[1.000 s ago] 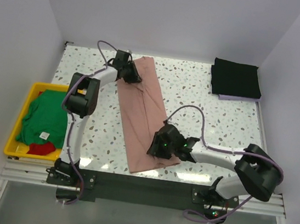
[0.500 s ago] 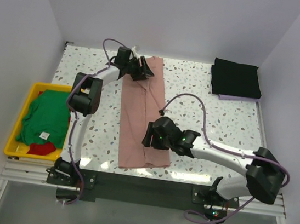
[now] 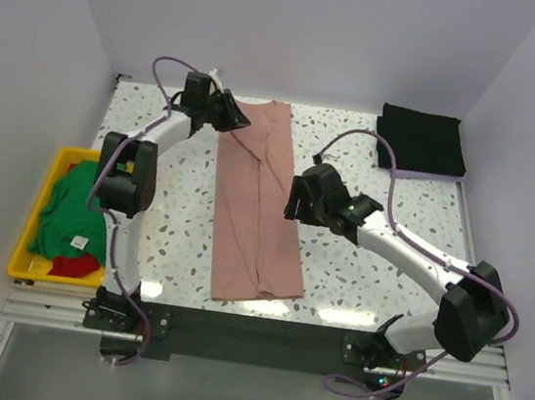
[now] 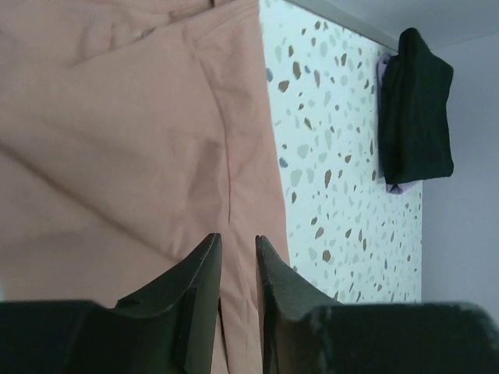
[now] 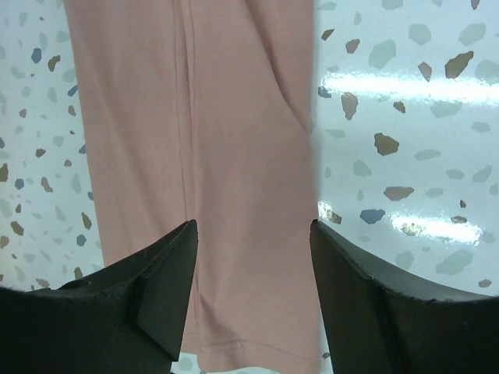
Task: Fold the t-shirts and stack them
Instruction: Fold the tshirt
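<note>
One pink t-shirt [image 3: 253, 198] lies as a long narrow strip down the middle of the top view, its long axis running from top to bottom, so the next fold likely brings one short end over the other. The left gripper [image 3: 237, 119] sits at its upper left corner, fingers almost together with no cloth seen between them. The right gripper [image 3: 293, 198], spread wide, hangs beside the strip's right edge at mid-length. Half a second earlier it was over the lower half, and the strip lay more crooked.
</note>
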Action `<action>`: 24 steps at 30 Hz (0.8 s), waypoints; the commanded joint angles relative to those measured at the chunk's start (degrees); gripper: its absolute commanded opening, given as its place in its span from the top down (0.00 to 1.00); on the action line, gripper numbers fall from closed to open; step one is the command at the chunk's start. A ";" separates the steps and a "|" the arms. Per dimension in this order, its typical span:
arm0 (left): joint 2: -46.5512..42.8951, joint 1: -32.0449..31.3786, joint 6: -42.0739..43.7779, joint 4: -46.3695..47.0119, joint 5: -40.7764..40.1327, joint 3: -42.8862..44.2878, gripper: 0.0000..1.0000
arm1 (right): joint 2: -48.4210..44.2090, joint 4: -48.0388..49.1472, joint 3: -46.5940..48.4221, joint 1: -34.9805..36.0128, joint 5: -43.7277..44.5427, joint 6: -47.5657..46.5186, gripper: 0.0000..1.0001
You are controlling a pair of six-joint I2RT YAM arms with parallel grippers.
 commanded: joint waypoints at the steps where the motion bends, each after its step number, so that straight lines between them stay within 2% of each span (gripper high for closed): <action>1: -12.42 -0.74 -0.97 -2.30 -7.97 -13.40 0.76 | 3.85 -2.01 5.39 -0.75 -1.92 -5.33 0.37; 3: -17.19 -1.18 -1.15 -0.46 -10.01 -20.38 0.80 | 4.82 -1.58 5.66 -0.93 -4.54 -5.42 0.38; 4: -19.39 -1.53 -1.59 -1.41 -11.68 -23.29 0.87 | 5.26 -1.40 5.31 -0.84 -5.52 -5.51 0.39; 8: -34.12 -3.64 -5.70 -0.63 -17.56 -42.76 0.98 | 6.58 0.35 0.67 -0.75 -8.51 -5.43 0.43; 11: -42.92 -5.66 -7.21 0.78 -19.33 -52.89 1.00 | 6.85 1.76 -4.26 -0.66 -10.80 -4.64 0.46; 16: -52.18 -10.93 -7.04 -4.32 -21.80 -61.10 1.00 | 5.18 2.47 -10.59 1.53 -11.33 -2.61 0.48; 17: -54.98 -11.29 -7.04 -4.58 -21.37 -63.20 1.00 | 4.57 2.73 -11.12 1.97 -10.98 -2.18 0.48; 20: -58.16 -12.08 -5.99 -2.22 -19.00 -64.71 0.86 | 3.42 2.56 -12.00 2.94 -9.92 -1.91 0.48; 21: -58.08 -12.26 -5.38 -0.90 -18.90 -64.19 0.80 | 3.33 2.55 -11.48 2.94 -9.22 -1.91 0.48; 24: -53.61 -12.43 -2.91 1.12 -18.99 -58.67 0.72 | 2.63 2.64 -9.90 3.64 -8.87 -1.47 0.53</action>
